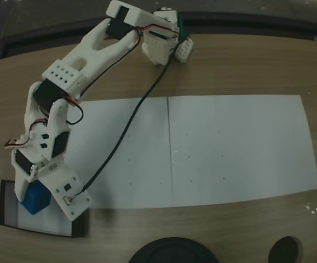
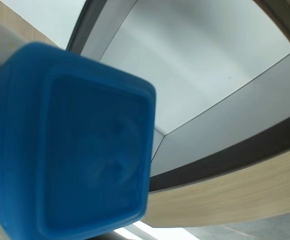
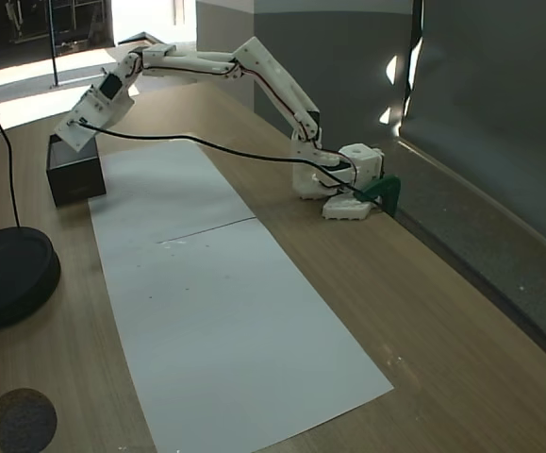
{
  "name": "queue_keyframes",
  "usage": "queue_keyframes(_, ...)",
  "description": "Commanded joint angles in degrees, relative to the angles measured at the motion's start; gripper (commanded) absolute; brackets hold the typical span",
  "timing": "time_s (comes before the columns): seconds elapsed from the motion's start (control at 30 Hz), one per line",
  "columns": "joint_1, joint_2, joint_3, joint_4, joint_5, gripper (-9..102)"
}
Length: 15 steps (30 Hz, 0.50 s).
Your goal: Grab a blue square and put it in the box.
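Arm stretched to the lower left of a fixed view, pincer [image 1: 36,201] pinching the blue square [image 1: 35,198] directly over the box [image 1: 7,205]. In the wrist view the blue square [image 2: 69,145] filled the left half, the box [image 2: 205,75] floor pale behind it. White paper sheet [image 1: 202,148] covered the table [image 1: 246,66].
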Motion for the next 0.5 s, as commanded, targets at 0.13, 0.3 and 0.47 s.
queue_keyframes(0.13, -0.44, 1.05, -5.54, -0.44, 0.0, 17)
queue_keyframes(0.3, 0.0, 1.05, -5.54, 0.62, -0.09, 27)
queue_keyframes(0.47, -0.18, 1.93, -5.62, 2.55, -0.09, 27)
